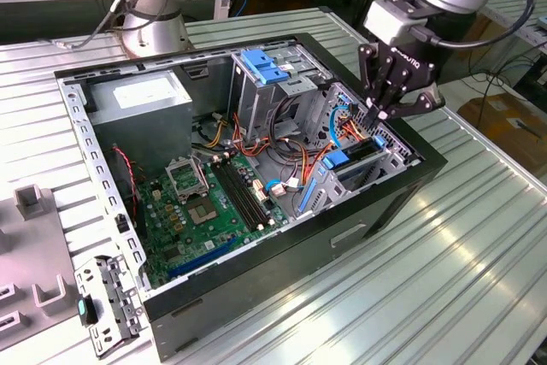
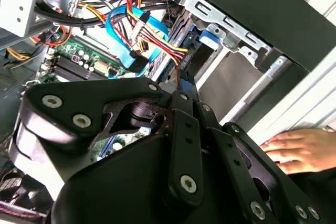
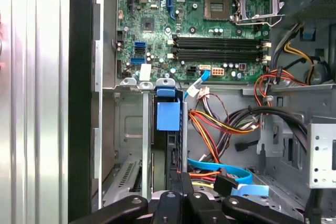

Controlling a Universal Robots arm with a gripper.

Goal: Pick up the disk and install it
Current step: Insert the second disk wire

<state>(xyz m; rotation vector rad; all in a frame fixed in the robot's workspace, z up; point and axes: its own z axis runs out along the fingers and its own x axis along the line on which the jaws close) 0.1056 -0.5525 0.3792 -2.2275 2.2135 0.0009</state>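
— The disk (image 3: 169, 150)? Where is it?
— Standing on edge in the drive bay of the open computer case (image 1: 256, 297), its blue rail (image 3: 168, 115) uppermost (in the first wrist view).
— And the gripper (image 1: 395, 108)?
— Directly over that bay, fingers drawn together; whether they grip the disk, I cannot tell.
— Anything smaller?
— A hand (image 2: 302, 150) resting outside the case.

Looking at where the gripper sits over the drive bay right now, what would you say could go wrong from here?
Three risks, I think. The gripper hangs just above the drive bay, where loose cables run close by; they might snag or get pinched. A person's hand rests beside the case near the arm, so contact seems possible. The disk stands edge-on in a narrow slot between metal rails; slight misalignment could jam it.
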